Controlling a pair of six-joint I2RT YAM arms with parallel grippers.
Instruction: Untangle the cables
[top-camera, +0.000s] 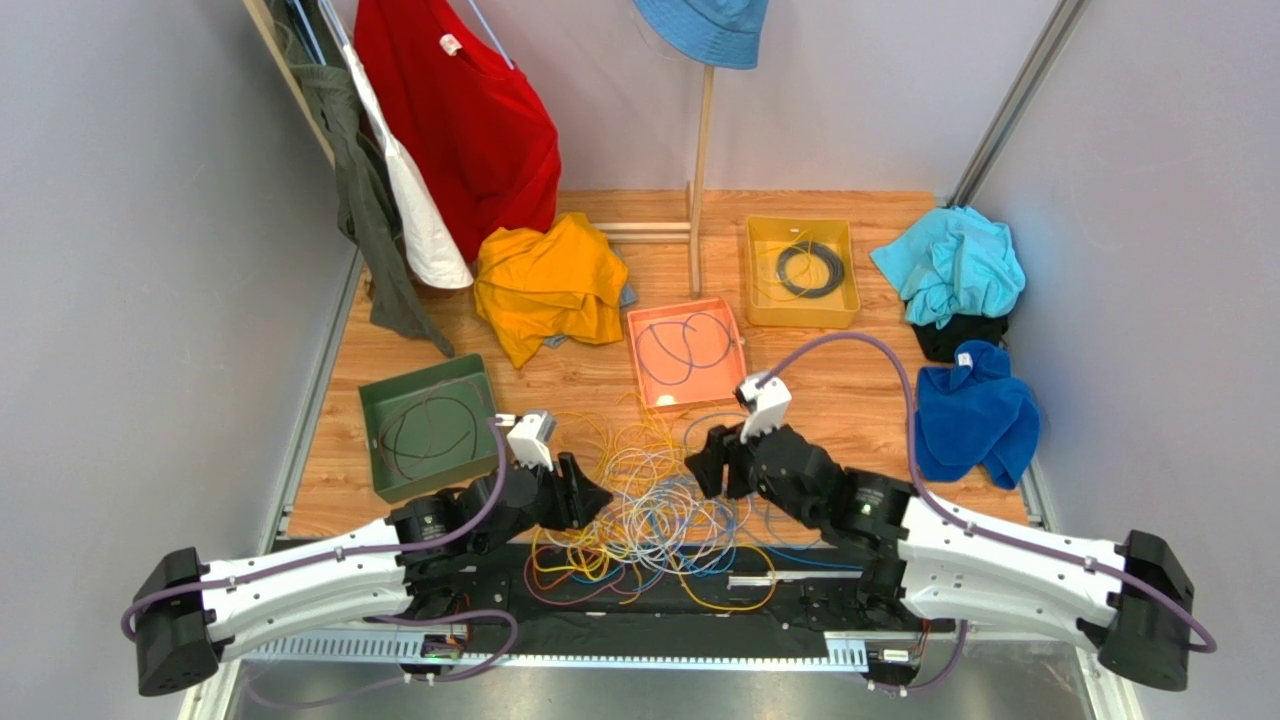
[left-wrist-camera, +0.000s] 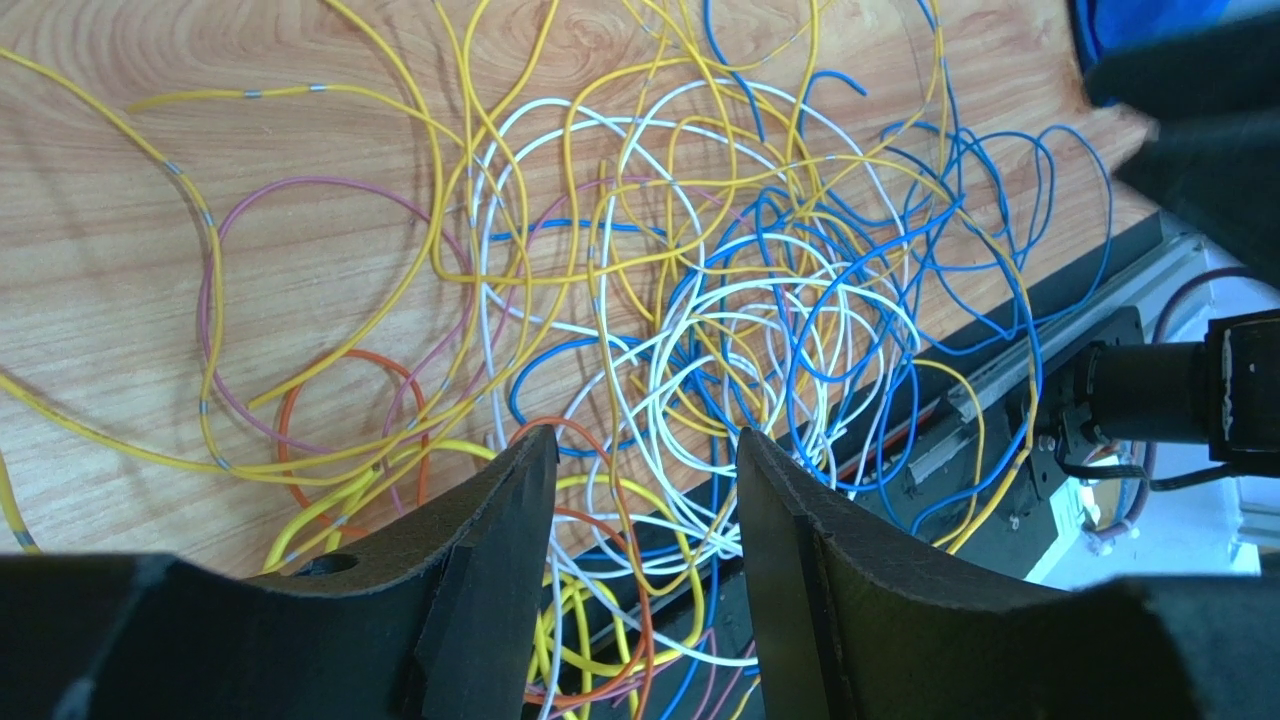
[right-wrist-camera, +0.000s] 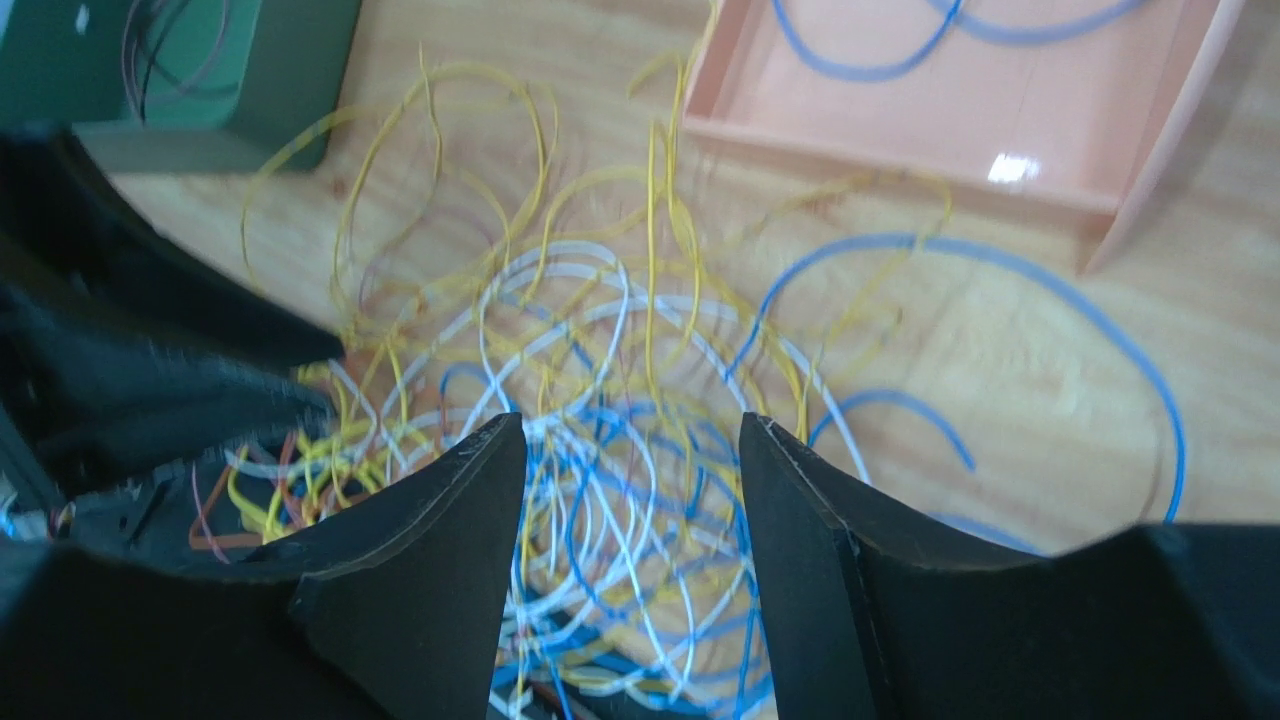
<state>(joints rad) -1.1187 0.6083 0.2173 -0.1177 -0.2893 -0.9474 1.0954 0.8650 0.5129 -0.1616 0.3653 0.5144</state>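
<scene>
Because the cables (top-camera: 661, 518) are thin, light and springy, one outer loop seems the best hold; they lie tangled on the table (top-camera: 849, 428) between the left gripper (left-wrist-camera: 646, 450) and the right gripper (right-wrist-camera: 631, 435), both with jaws apart, holding nothing.

Listed at 7 o'clock, the left arm (top-camera: 301, 578): white link shells, black joints, black base block (top-camera: 170, 623). At 5 o'clock, the right arm (top-camera: 1007, 578): matched. A purple-grey hose (top-camera: 849, 335) is routed along each. A white camera housing (top-camera: 529, 440) is fitted at each wrist. The left gripper (left-wrist-camera: 646, 450) and right gripper (right-wrist-camera: 631, 435) are finished in matte black, curved and tapered.
</scene>
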